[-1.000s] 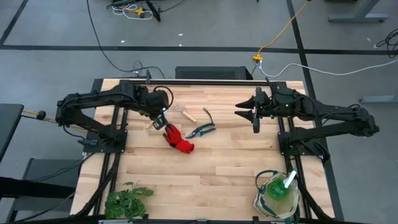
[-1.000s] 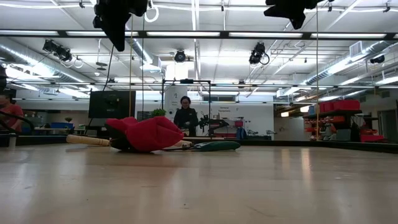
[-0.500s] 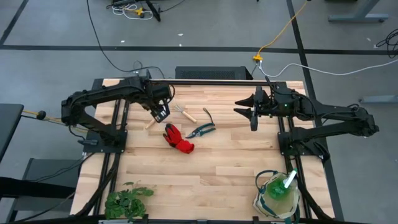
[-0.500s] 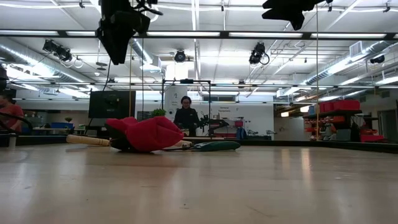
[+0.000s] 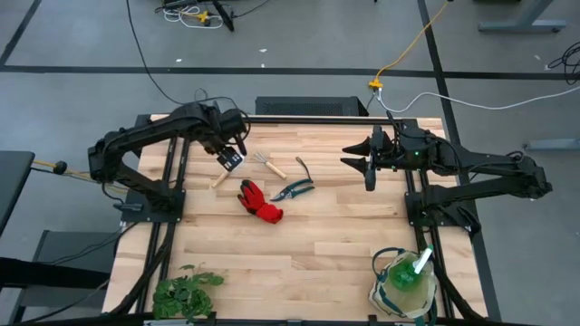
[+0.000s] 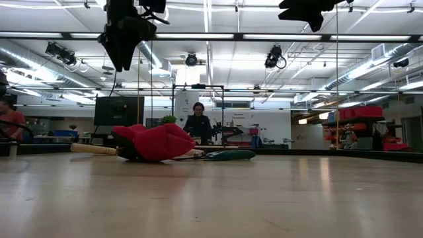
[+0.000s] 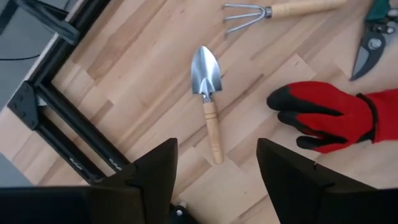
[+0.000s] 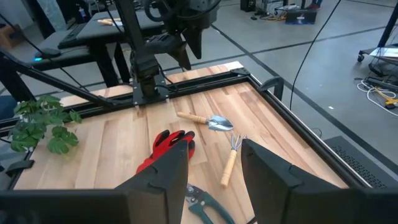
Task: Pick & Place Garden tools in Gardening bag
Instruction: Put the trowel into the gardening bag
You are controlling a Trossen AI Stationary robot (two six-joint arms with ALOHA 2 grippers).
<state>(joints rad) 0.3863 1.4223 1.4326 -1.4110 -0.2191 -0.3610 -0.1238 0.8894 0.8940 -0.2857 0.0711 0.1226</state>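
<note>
Left wrist view looks down past the left claw [image 7: 214, 180], whose two dark fingers stand wide apart with nothing between them. It hangs up in the air over the far left part of the table [image 5: 317, 244], and I think it is there to come down on a tool. Right under it lies the trowel [image 7: 208, 102], flat on the wood, with a shiny silver blade and a pale wooden handle that points toward the claw. Near the blade's tip is the rake [image 7: 280, 11], which has thin metal prongs and a wooden handle too. Beside the trowel is the red glove [image 7: 329, 118], soft and lumpy, with black fingertips. Just past the glove are the dark shears [image 5: 294, 188]. All four tools lie close together, likely so the arms can reach them. The right claw [image 5: 369, 167] waits in the air at the far right side, partly open and holding nothing. The bag [image 5: 403, 285] sits at the near right corner, well apart from the loose tools. It is round and cream with green trim, and a green bottle [image 5: 405, 273] is already inside it. A leafy plant [image 5: 186, 290] lies at the near left corner.
</note>
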